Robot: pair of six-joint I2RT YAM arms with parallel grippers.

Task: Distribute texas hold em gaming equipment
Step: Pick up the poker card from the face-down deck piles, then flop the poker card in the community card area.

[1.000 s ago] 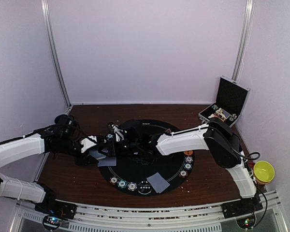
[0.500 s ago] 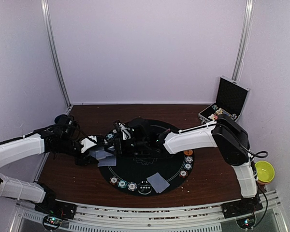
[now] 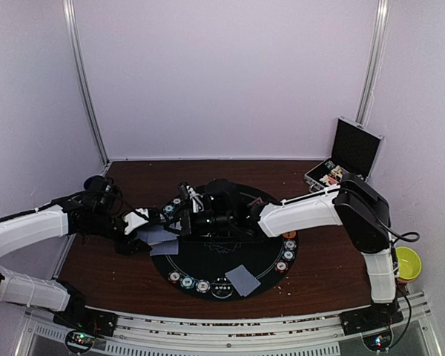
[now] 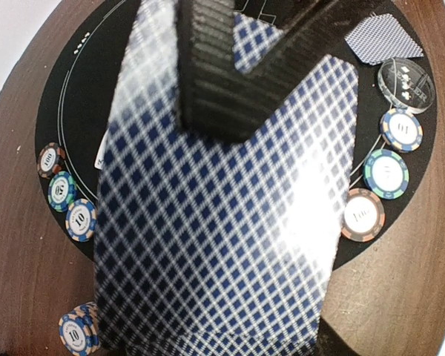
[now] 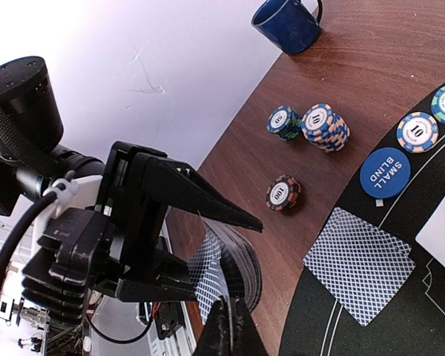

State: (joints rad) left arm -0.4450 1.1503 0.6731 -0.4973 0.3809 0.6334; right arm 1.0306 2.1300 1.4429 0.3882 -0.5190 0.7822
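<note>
Left end effector (image 3: 148, 231) sits at the left rim of the round black mat (image 3: 208, 261), clamped on a deck of playing cards (image 4: 222, 237). Left wrist view: blue-diamond backs fill the frame, the right end effector's two black fingers reaching over the top of the deck.

Right end effector (image 5: 226, 326) is reached across the mat and meets the left one tip to tip. Its fingers are pressed together right at the near edge of the held deck. Cannot tell whether a single card is nipped between them.

Poker chips (image 4: 386, 173) lie singly along the mat's border on both sides of the deck. Two short chip stacks (image 5: 326, 126) and one loose chip (image 5: 283, 193) are on the bare bench (image 3: 104, 274), just outside the mat. Blue disc (image 5: 386, 172), marked SMALL BLIND, lies at the mat edge. Face-down cards (image 5: 360, 263) lie beside it, apart from both end effectors. Another face-down card (image 3: 243, 279) lies at the near rim.

Blue mug (image 5: 285, 22) is on the bench beyond the stacks. Open case (image 3: 356, 152) is at the far right corner, yellow bowl (image 3: 406, 262) at the right edge.
</note>
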